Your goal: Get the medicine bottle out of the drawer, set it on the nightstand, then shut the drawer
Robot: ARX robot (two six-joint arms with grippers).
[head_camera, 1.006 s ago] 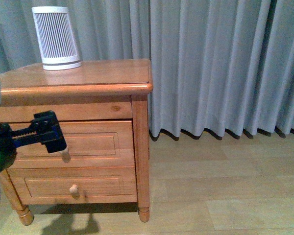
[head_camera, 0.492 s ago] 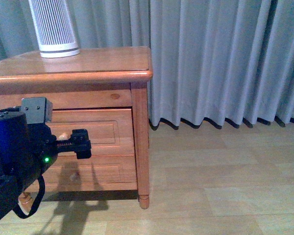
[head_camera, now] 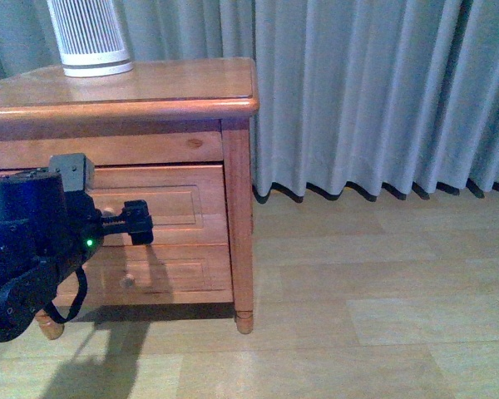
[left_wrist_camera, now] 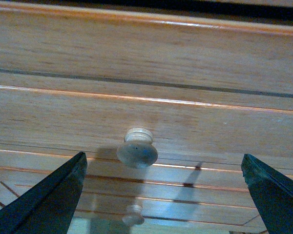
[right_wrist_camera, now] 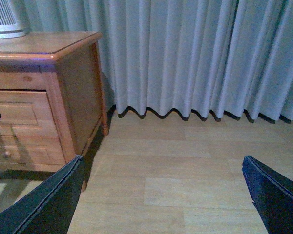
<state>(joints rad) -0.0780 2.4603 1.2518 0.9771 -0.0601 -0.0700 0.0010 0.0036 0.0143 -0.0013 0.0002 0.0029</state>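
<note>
- Here, in the front view, you see the nightstand [head_camera: 150,108] at the left with a white canister [head_camera: 90,37] on its top. A grey curtain [head_camera: 382,100] hangs behind it and wood floor [head_camera: 358,316] lies to the right.
- Your left claw [head_camera: 138,223] sits right in front of the upper drawer [head_camera: 183,208], whose front looks flush with the frame. The lower knob [head_camera: 129,281] shows beneath it. From this side-on angle you cannot tell how far the claw is spread.
- In the left wrist view, the drawer's knob [left_wrist_camera: 136,148] is framed between the two dark fingers [left_wrist_camera: 49,200] and touches neither. The claw is spread wide and holds nothing.
- In the right wrist view, your right claw [right_wrist_camera: 161,158] is likewise spread wide and empty. It hangs over bare floor, well apart from the nightstand.
- The bottle cannot be seen in any view.
</note>
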